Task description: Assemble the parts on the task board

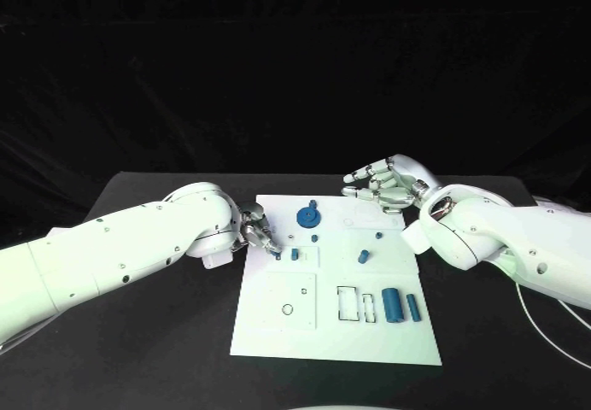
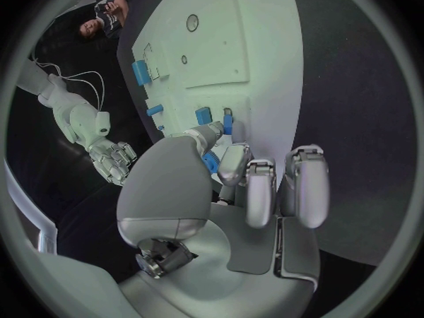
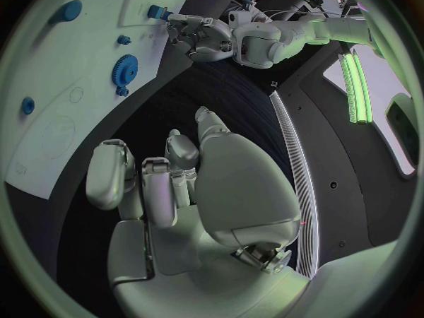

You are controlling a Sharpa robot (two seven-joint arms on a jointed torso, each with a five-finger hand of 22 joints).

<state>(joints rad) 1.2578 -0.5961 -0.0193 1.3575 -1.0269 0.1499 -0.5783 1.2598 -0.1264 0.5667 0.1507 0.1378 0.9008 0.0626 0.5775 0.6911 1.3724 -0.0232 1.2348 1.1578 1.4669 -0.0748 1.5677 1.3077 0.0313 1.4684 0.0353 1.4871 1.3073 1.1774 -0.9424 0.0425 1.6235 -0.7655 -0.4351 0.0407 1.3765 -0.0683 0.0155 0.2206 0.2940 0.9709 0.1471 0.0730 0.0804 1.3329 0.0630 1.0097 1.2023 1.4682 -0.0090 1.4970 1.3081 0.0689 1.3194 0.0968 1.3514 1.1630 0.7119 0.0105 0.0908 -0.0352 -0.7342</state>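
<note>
Two hands work over one white task board (image 1: 277, 329). The left hand (image 1: 260, 233) sits left of the frame's centre, at the board's upper left edge, its fingertips (image 2: 232, 164) bunched over a small blue peg (image 1: 295, 254); whether it grips the peg or only touches it cannot be told. The right hand (image 1: 384, 183) hovers above the board's upper right corner, grasping nothing, its fingers loosely curled and apart. Outward from the left hand lie the other parts: a blue gear (image 1: 309, 214) at the board's top, a second small peg (image 1: 364, 255) right of centre, and two blue cylinders (image 1: 392, 304) lying side by side at the lower right, beside outlined rectangular slots (image 1: 351, 304).

Risk, as a judgement: the peg is small and largely hidden by the fingertips, so a tilted approach could jam it at the socket's mouth or tip it loose across the board; a sideways push could also shift the board itself.

The board rests on a black counter (image 1: 148, 342). The room behind is dark.
</note>
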